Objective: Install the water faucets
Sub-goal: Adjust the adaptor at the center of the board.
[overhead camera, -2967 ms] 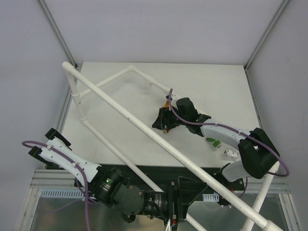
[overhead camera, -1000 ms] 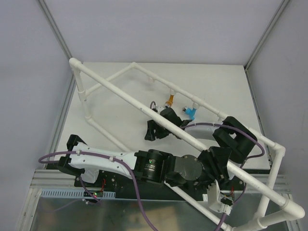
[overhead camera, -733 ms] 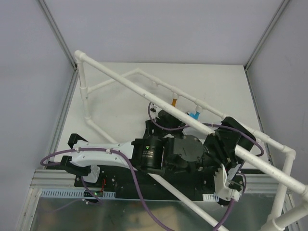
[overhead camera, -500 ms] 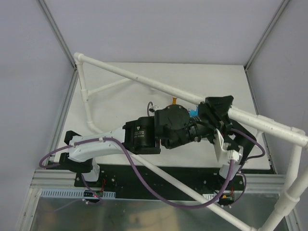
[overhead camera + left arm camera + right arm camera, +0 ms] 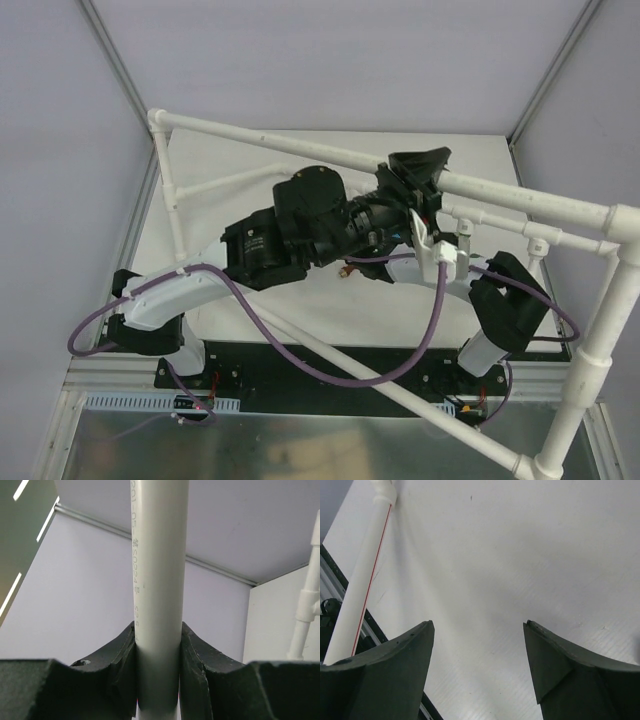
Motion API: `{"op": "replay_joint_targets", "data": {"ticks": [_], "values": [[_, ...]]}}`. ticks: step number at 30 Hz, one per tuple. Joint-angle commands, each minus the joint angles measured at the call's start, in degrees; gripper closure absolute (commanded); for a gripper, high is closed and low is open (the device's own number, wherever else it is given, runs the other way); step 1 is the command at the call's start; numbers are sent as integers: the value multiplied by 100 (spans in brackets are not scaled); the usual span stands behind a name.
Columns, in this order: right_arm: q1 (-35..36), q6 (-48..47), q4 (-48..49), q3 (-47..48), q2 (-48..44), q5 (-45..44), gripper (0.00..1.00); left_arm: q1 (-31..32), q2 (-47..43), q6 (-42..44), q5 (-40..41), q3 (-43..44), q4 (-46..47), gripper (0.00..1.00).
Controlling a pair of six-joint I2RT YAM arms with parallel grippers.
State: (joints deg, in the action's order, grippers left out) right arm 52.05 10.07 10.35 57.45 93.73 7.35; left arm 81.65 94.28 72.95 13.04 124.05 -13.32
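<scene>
My left gripper [image 5: 415, 175] is raised high over the table and shut on a long bar of the white PVC pipe frame [image 5: 250, 135]. In the left wrist view the pipe [image 5: 160, 555] runs straight up between the two black fingers [image 5: 197, 665], which press on both its sides. My right gripper [image 5: 477, 625] stands open over bare white table, nothing between its fingers; from above it is hidden under the left arm. The water faucets are mostly hidden behind the left arm; only a small orange-tipped bit [image 5: 345, 270] peeks out below it.
The tilted frame spans the whole table [image 5: 230, 215], with an upright pipe and elbow [image 5: 600, 330] at the front right and another pipe [image 5: 365, 575] left of the right gripper. Purple cables [image 5: 300, 350] hang across the front. Grey walls and metal posts enclose the table.
The left arm has swung up and toward the back right with the pipe, lifting and tilting the frame. The right gripper's jaws have spread wider.
</scene>
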Motion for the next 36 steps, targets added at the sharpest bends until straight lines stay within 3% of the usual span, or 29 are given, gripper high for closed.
{"op": "replay_joint_targets", "data": {"ticks": [1, 6, 14, 22, 26, 32, 36], "values": [[16, -216, 203, 171, -347, -611, 21, -307, -1087, -176, -205, 954, 1622, 100], [15, -93, 1415, -427, -286, -972, 20, -421, -1131, -114, -205, 1183, 1578, 100], [112, -602, 4973, -1385, 715, -1622, 19, -439, -1368, -79, -109, 1236, 1684, 100], [420, -848, 6803, -1851, 1437, -3106, 20, -430, -1597, 62, 102, 1148, 1613, 100], [420, -822, 6814, -2001, 1069, -4021, 22, -439, -1772, 70, 102, 964, 1622, 100], [411, -638, 6463, -1896, 471, -4382, 23, -439, -1895, 132, 181, 840, 1622, 100], [402, -532, 5149, -1501, 15, -5032, 23, -439, -2018, 185, 269, 753, 1675, 100]]}}
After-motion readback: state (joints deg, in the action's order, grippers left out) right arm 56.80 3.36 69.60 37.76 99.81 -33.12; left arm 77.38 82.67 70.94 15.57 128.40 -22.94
